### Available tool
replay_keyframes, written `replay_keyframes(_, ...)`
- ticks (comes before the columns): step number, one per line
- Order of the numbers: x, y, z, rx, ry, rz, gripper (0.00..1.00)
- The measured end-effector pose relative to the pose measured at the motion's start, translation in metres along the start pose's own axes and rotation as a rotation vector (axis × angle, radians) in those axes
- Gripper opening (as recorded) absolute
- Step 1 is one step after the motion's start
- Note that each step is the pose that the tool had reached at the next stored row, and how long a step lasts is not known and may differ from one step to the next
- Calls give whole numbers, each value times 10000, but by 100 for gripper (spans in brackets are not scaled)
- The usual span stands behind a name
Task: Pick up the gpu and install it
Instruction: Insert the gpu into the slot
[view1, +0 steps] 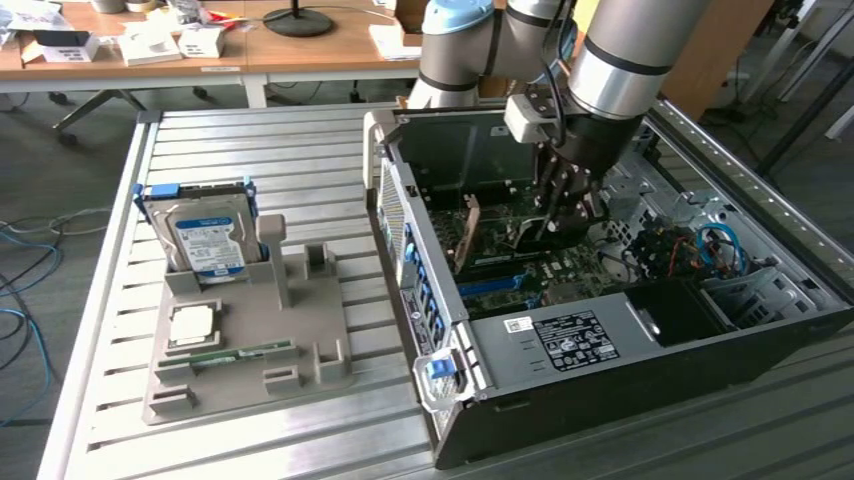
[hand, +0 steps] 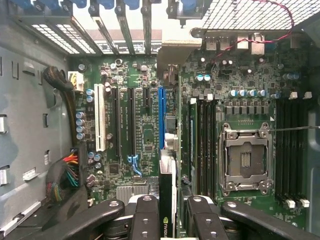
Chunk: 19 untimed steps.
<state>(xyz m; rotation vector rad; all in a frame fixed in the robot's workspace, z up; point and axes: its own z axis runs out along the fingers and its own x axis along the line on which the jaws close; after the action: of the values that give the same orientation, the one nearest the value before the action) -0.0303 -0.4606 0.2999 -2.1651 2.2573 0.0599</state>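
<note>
Black-fingered hand (hand: 172, 216) partly closed, clamping thin dark flat gpu card (hand: 166, 192) edge-on, in line with blue slot (hand: 161, 115) on green motherboard (hand: 145, 135), inside open black case (view1: 641, 370), exterior view's three o'clock from grey tray (view1: 320, 330)

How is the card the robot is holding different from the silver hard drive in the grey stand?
The gpu is dark and blade-thin; the hard drive is silver, thicker, with a blue-and-white label. The gpu is held in the gripper over the motherboard inside the computer case; the hard drive stands in the grey stand outside it. Both stand on edge.
</note>
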Motion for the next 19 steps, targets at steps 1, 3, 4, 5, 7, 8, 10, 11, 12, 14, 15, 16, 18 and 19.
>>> replay_keyframes(1, 0, 0, 5, 0, 0, 0, 26)
replay_keyframes(3, 0, 0, 6, -1, 2, 0, 26)
replay_keyframes(4, 0, 2, 6, -1, 2, 1, 26)
replay_keyframes(5, 1, 11, 7, 0, 1, 3, 26)
replay_keyframes(7, 1, 37, 10, 3, -2, 0, 26)
replay_keyframes(8, 2, 46, 11, 3, -2, 1, 26)
replay_keyframes(10, 5, 48, 15, 3, -1, 0, 26)
replay_keyframes(11, 8, 48, 20, 2, 0, 0, 26)
replay_keyframes(12, 12, 48, 25, 3, -1, 0, 26)
replay_keyframes(14, 23, 47, 34, 2, -1, 0, 26)
replay_keyframes(15, 31, 46, 39, 2, -1, -1, 26)
replay_keyframes(16, 39, 75, 39, 12, -1, -6, 26)
replay_keyframes(18, 56, 80, 39, 12, -1, -10, 26)
replay_keyframes(19, 62, 80, 39, 11, 0, -10, 26)
